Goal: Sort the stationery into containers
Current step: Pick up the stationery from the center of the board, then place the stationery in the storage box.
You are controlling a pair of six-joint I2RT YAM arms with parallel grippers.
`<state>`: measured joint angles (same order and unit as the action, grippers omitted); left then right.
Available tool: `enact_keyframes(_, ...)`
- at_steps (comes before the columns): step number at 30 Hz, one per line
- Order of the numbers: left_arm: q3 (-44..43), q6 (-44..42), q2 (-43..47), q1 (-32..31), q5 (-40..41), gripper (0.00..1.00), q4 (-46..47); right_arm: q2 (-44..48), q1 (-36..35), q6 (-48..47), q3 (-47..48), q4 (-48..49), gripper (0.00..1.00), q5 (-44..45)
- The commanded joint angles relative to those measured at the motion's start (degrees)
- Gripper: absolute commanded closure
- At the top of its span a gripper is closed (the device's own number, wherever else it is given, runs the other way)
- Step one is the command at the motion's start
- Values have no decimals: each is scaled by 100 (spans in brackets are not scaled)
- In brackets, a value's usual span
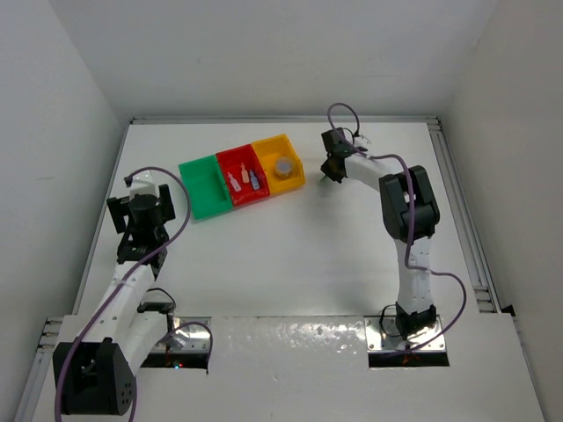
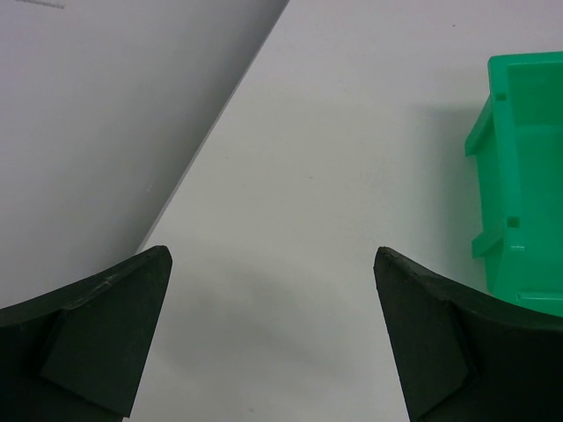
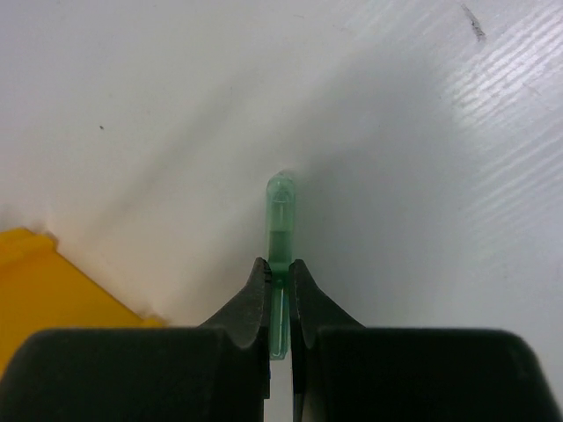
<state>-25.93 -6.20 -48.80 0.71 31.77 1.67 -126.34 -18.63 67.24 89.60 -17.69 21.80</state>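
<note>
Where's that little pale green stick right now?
The pale green stick is pinched in the right hand, as the right wrist view shows; from above, that hand is just right of the yellow bin.

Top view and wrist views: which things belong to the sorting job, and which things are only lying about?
Job: green bin, red bin holding three small pieces, yellow bin holding a grey roll, pale green piece in the right gripper.
Not the job: purple cables, table, metal base plates.
</note>
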Motion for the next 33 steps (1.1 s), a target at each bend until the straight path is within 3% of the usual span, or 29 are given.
enact_keyframes(1,-175,-40,37,-10,57,2,377,470,9,-642,-303,380,100,158)
enact_keyframes(8,-193,-101,45,-10,75,2,360,680,-123,-1520,-285,354,100,175)
enact_keyframes(13,-202,-13,72,-10,128,2,299,1445,-535,-2917,-575,854,100,509)
enact_keyframes(16,-219,66,46,-10,145,2,237,1779,-843,-3603,-445,1162,100,255)
enact_keyframes(18,-237,101,37,-10,163,2,176,1798,-1141,-3954,-251,1206,100,-96)
enact_keyframes(21,-272,206,-7,-10,250,2,123,1377,-1493,-4166,346,1286,100,-1429)
enact_keyframes(24,-464,461,-86,-10,321,2,-419,537,-1713,-4185,1546,1251,100,-2798)
enact_keyframes(26,-623,410,-25,-10,-2,2,-667,112,-1828,-4184,2050,1181,100,-3075)
enact_keyframes(27,-737,226,167,-157,-778,3,-799,-229,-1854,-4193,2226,1172,100,-3207)
enact_keyframes(29,-607,-431,518,-211,-1538,4,-748,-487,-1881,-4210,2588,1233,100,-3217)
enact_keyframes(30,-467,-574,955,-212,-1968,4,-469,-644,-1890,-4219,2623,1285,100,-3165)
enact_keyframes(33,218,-1014,1793,-220,-2262,4,173,-768,-1872,-4316,2510,1584,100,-3025)
